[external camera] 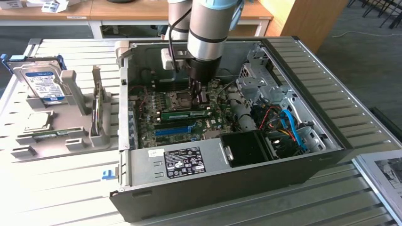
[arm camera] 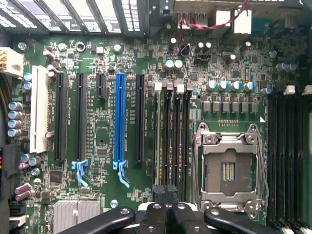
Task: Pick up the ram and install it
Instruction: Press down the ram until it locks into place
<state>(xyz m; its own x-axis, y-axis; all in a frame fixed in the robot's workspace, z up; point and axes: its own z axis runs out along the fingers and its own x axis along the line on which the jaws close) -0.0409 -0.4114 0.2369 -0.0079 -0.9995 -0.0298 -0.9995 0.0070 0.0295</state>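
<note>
The ram (external camera: 185,114), a thin green stick, lies along a memory slot on the motherboard inside the open computer case (external camera: 220,190). In the wrist view the ram (arm camera: 159,136) appears edge-on in the slot nearest the long black card slots. My gripper (external camera: 199,96) hangs inside the case just above the memory slots, beside the empty processor socket (external camera: 182,99). In the wrist view the gripper (arm camera: 165,191) is shut, fingertips together over one end of the memory slots, with nothing seen between them. Whether it touches the ram I cannot tell.
A bright blue card slot (arm camera: 120,122) runs parallel to the memory slots. The power supply (external camera: 182,160) and cables (external camera: 285,125) crowd the case's near side. At the exterior view's left, a grey holder (external camera: 69,136) carries a hard drive (external camera: 43,84) and an upright thin green board (external camera: 99,110).
</note>
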